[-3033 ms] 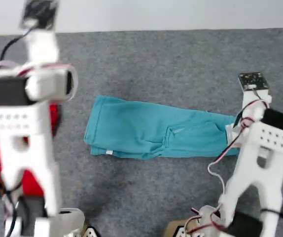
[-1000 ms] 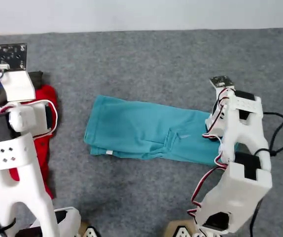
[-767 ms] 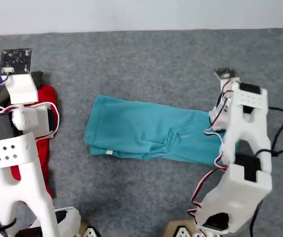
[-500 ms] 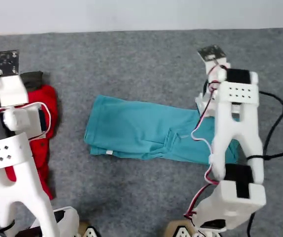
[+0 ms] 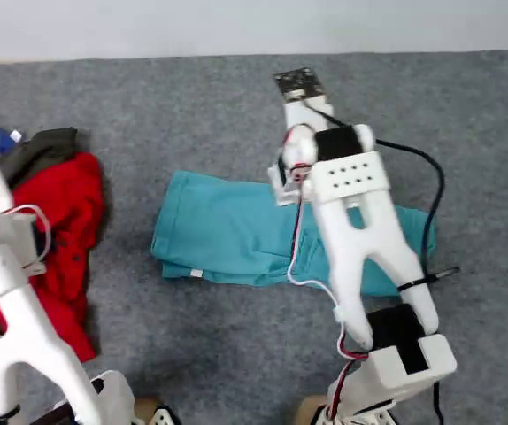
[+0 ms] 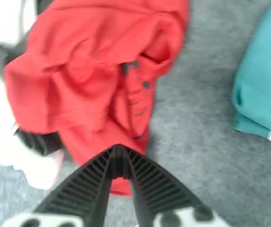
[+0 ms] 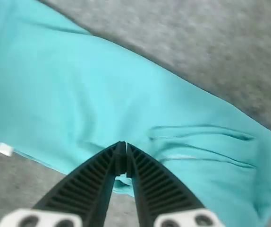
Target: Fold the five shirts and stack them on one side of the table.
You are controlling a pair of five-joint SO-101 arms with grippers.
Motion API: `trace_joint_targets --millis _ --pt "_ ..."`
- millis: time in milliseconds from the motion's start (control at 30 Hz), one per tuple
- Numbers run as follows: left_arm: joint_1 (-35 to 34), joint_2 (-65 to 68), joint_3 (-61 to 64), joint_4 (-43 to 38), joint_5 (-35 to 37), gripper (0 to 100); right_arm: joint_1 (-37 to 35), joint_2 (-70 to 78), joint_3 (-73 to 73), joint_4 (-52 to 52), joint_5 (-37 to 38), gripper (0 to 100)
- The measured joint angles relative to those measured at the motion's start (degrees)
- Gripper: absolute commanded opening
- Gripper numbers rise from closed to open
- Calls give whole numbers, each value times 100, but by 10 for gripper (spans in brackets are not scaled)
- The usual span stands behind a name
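right arm has swung from the right end of the teal shirt (image 5: 223,235) in over its middle and now lies stretched across it, while the left arm has drawn back to the table's left edge and uncovered the red shirt (image 5: 59,226); the teal shirt itself has not shifted. it lies mid-table as a long folded band, its long axis running left to right across the grey table (image 5: 192,97) with the right end a little nearer the robot. the right gripper (image 7: 121,145) hangs directly over the band's middle, fingers (image 7: 100,177) pressed together with nothing between them, and the cloth spreads to both sides of the tips, so this arm is much the nearer to it. a fold across the long axis would likely need a grasp at one end, which means shifting along the band, not down. the left gripper (image 6: 119,152) is also closed on nothing, over the near edge of the crumpled red shirt (image 6: 93,71), with the teal shirt's left end (image 6: 263,85) well off to one side and a white cloth (image 6: 34,172) beside the red one
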Motion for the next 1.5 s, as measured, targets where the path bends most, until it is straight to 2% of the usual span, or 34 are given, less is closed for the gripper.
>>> trace_joint_targets --millis 133,300,400,733,967,1167,1500 --pt "-633 0 0 0 -105 5 -598 0 0 -149 -1029 35" --pt "-1389 -9 299 0 -387 5 -1451 501 -9 -316 -1820 234" --pt "-1758 -9 510 0 -615 5 -1829 1029 -536 -53 -2145 262" --pt "-2268 -9 624 -35 -1160 5 -2655 3402 -4053 993 -2259 262" --pt "-2286 -9 624 -114 -1187 5 -2840 5143 -6330 1363 -2259 262" --pt "-2286 -9 695 -114 -1187 5 -2840 6022 -7174 1363 -2251 262" --pt "-2286 -9 1336 -114 -1187 5 -2919 6462 -7262 1310 -2251 262"
